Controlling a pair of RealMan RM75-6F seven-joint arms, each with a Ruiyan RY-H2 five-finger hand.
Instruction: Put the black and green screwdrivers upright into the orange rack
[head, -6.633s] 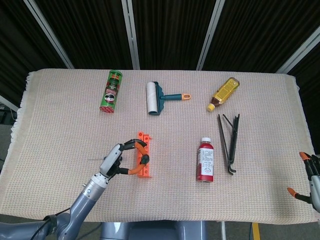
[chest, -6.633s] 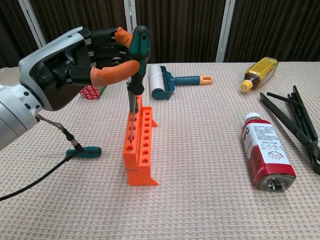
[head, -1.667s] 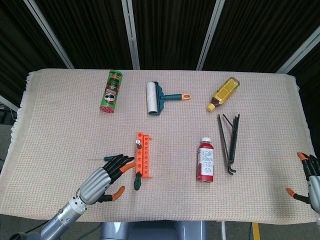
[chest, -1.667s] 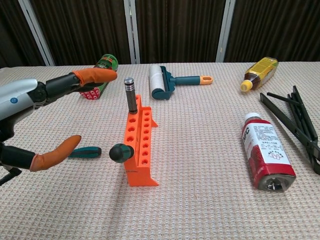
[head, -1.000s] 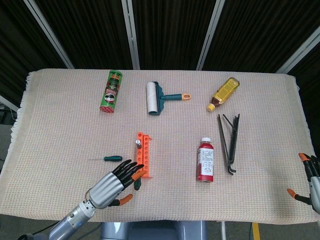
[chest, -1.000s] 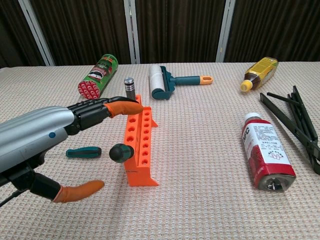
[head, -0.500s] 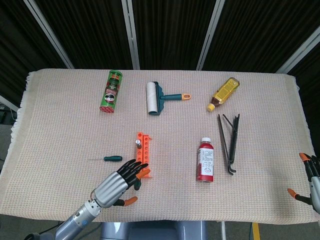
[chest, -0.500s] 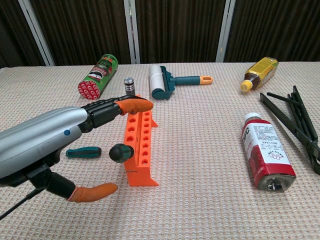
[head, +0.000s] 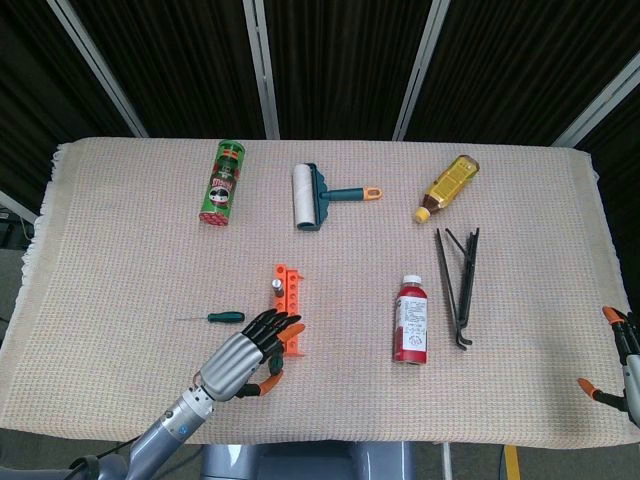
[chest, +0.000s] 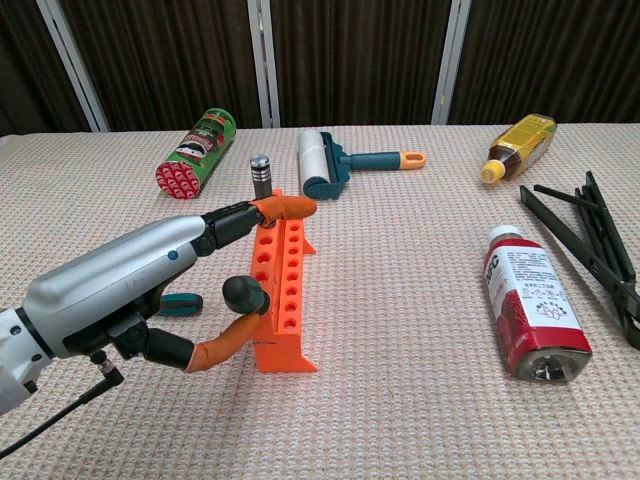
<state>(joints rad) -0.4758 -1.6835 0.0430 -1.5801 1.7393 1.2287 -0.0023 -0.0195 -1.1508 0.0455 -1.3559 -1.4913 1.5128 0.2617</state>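
Since half a second ago the left hand (chest: 150, 290) has pushed further toward the orange rack (chest: 283, 290), and its thumb now curls under the round black knob of the black screwdriver (chest: 244, 291), which leans with its shaft in a hole at the rack's near left side. From the chest view the hand's upper fingers (chest: 285, 208) reach over the rack's far end, so the hand brackets the knob from above and below; whether it actually grips the screwdriver cannot be told. In the head view the same left hand (head: 243, 357) lies over the rack's near end (head: 290, 300).

Just left of the hand, partly hidden behind it in the chest view, the green screwdriver (head: 226, 317) lies flat on the surface (head: 130, 250). Beyond the fingertips a silver-capped bit handle (chest: 261, 177) stands upright at the rack's far end.

Farther out from the hand lie a green snack can (chest: 196, 152) and a lint roller (chest: 330, 165), both on their sides. Well off to the hand's right are a red bottle (chest: 530, 305), black tongs (chest: 590, 250) and a yellow bottle (chest: 522, 140).

Only a sliver of the right hand (head: 620, 365) shows, at the surface's right edge in the head view, fingers apart and holding nothing.
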